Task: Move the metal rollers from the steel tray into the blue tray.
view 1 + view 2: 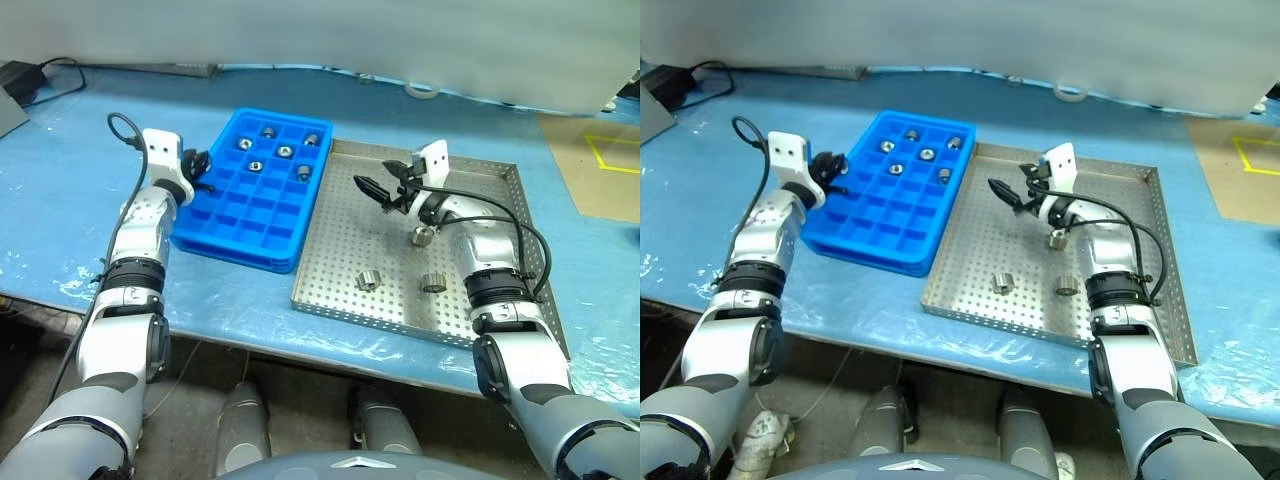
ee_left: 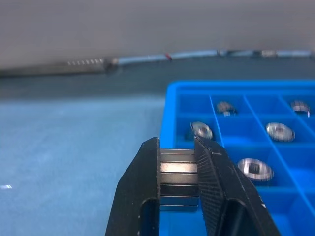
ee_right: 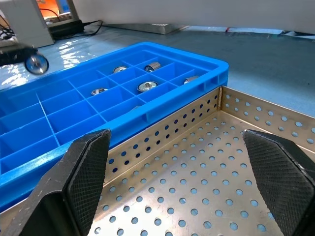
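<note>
My two head cameras look forward and down over my arms at the tabletop (image 1: 60, 190), taking in the whole blue tray (image 1: 225, 225) and steel tray (image 1: 340, 275) from a moderate distance; the pair share nearly the same scene, slightly offset. My left wrist camera sits low and close, peering along my left end effector (image 2: 179, 182) toward the blue tray's far left corner. My right wrist camera looks along my right end effector (image 3: 182, 177) across the steel tray's floor at the blue tray.
</note>
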Robot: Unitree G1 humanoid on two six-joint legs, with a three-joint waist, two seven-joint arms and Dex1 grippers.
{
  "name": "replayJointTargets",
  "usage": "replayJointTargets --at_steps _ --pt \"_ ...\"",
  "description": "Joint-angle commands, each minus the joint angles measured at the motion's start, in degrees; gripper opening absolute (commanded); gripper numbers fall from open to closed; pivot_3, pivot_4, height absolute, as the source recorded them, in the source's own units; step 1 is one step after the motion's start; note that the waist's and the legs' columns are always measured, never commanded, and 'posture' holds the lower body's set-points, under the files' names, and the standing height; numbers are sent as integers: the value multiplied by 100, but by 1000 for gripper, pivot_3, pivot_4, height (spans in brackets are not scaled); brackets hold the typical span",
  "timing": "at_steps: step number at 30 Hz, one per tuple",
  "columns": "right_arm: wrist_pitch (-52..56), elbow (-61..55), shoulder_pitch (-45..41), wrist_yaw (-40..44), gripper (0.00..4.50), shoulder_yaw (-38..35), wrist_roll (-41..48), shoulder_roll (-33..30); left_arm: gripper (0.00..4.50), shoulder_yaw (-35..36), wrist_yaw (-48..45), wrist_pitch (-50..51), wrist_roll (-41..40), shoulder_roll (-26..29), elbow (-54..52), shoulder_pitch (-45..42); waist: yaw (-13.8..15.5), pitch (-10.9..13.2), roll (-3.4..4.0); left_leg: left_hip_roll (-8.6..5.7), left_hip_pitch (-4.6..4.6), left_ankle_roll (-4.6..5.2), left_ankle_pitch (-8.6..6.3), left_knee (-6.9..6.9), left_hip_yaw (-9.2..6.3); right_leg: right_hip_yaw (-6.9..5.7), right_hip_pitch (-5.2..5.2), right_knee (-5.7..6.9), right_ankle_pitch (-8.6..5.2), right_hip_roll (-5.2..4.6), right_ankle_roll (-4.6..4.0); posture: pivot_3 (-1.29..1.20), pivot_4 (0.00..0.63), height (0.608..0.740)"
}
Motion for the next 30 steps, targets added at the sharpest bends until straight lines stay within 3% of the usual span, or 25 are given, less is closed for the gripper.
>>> replayJointTargets --at_steps 1,6,13,18,26,30 --pt "-28 -287 -7 -19 4500 -149 76 -86 690 -49 -260 -287 -9 122 95 -239 0 1 -1 0 0 1 -1 0 0 0 0 0 -3 -1 -6 -376 150 740" --pt "-19 -305 -1 -26 4500 -132 75 -83 690 -49 -333 -429 -14 113 388 -355 -7 1 -2 0 1 4 -3 3 0 1 0 4 -11 -1 -19 -378 150 740" --pt "-5 -336 13 -42 4500 -154 78 -131 2933 -44 -253 -424 2 114 643 -483 -29 1 -2 0 1 4 -3 2 0 1 0 3 -11 -1 -19 -384 150 740" --pt "63 -386 36 -76 4500 -314 193 -248 2933 -8 -521 -418 -233 -40 278 -525 -28 2 -3 0 1 6 -3 2 0 1 1 4 -11 -1 -20 -384 150 740" --pt "645 -675 59 26 4500 -834 630 -741 2933 -481 -2637 256 -1016 -671 -857 -528 14 6 -9 -10 -2 13 -5 13 7 3 5 2 -11 -6 -22 -435 150 740" --pt "718 -946 373 -110 4500 -935 506 -1079 2933 -1389 -3979 844 -964 -979 -1254 -397 1 5 -9 -1 4 14 -5 5 10 4 5 1 -12 -6 -22 -512 150 740"
